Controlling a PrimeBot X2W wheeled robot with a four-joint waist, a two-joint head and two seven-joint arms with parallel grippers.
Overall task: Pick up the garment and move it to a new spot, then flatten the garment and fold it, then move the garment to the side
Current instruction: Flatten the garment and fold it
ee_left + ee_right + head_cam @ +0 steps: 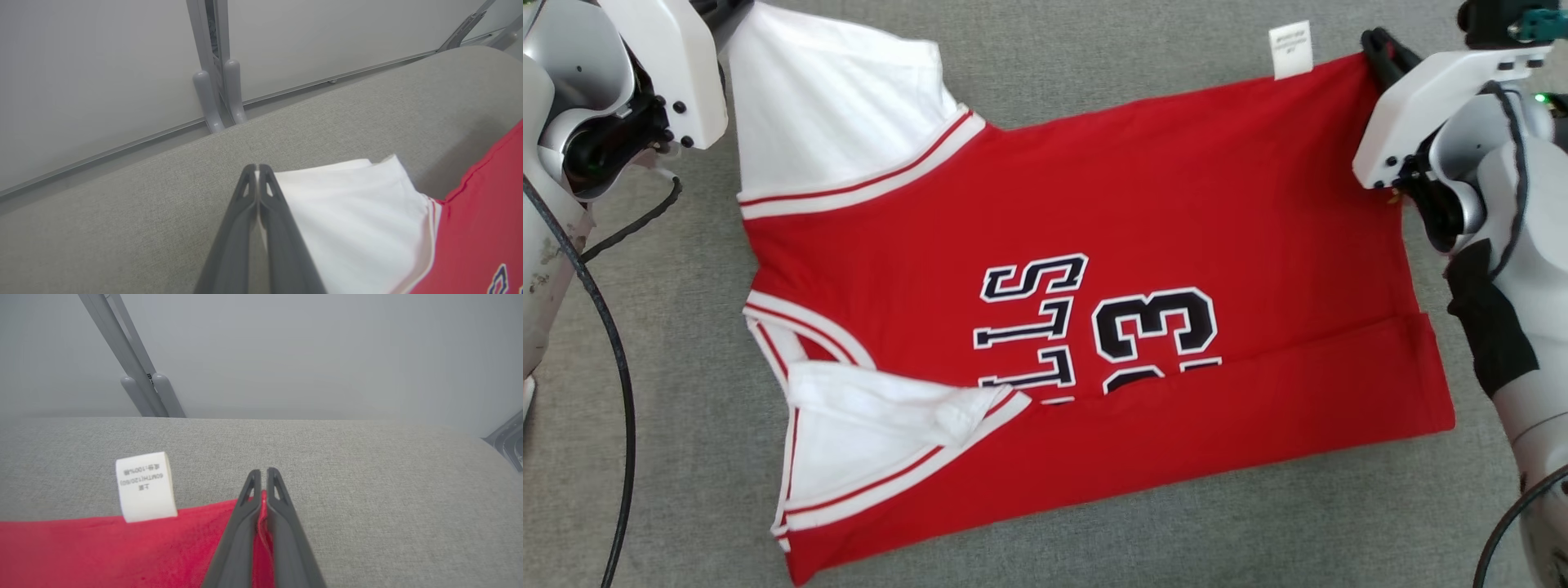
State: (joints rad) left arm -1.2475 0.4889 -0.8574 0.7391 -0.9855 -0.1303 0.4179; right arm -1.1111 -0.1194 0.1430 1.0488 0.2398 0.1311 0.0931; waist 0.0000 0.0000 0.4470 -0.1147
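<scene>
On the grey bench point(1176, 523) the garment point(1094, 220) lies spread out. It's red w/ white sleeves and black-and-white lettering, and its near long edge is folded up over the body. A white label point(1290, 49) sticks out from the far edge.

The right end effector point(261, 471) sits just beside the label at the far hem corner, fingers drawn narrow w/ red cloth pinched between them. The left end effector point(257, 168) is well apart from the label, at the other end of that same far edge, on the corner of the white sleeve point(833, 122). Its fingers are pressed tight together, w/ what looks like a sliver of white cloth btwn them. The sleeve casts a shadow on the bench. The rest of the garment stretches from the label toward the robot, lying flat.
</scene>
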